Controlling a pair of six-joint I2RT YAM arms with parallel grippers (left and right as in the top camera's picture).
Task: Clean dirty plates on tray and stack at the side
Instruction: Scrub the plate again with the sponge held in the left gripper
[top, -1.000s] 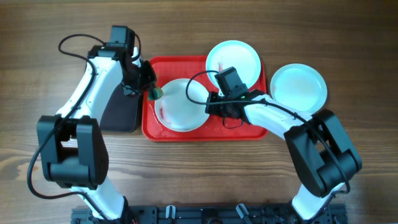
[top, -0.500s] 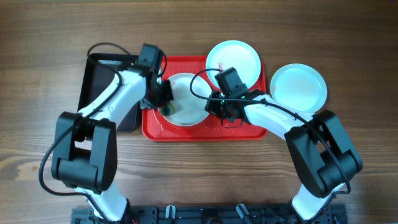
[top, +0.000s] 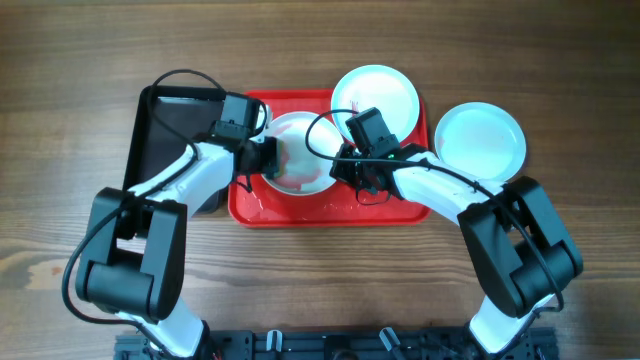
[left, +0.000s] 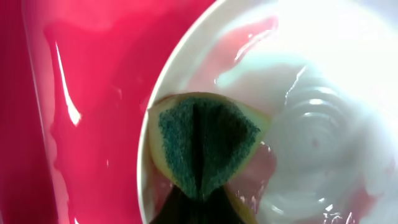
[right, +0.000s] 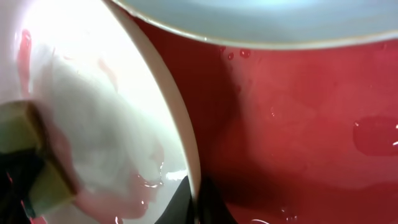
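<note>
My left jaws are pinched shut on a folded sponge (left: 205, 143), yellow with a green scouring face. I press it into the left inside edge of the white plate (top: 303, 150). My right jaws are closed narrow on that plate's right rim, steadying it where it lies in the middle of the red tray (top: 330, 212).

Pink smears and a watery film show in the plate's well, so I judge this one only partly scrubbed. A mint-blue plate (top: 480, 138) lies alone on the worktop (top: 560, 60) just right of the tray and looks clean from above. I take it as the first of the stack. A pale plate (top: 375, 95) sits at the tray's far right corner, overlapping the tray rim. A red smear shows that it is dirty. So roughly one plate is done, one is in hand and one is waiting.

A black tray (top: 170, 120) lies against the red tray's left side, under my left arm. The pale plate's edge hangs close over my right jaws and would crowd any lift towards the side.
</note>
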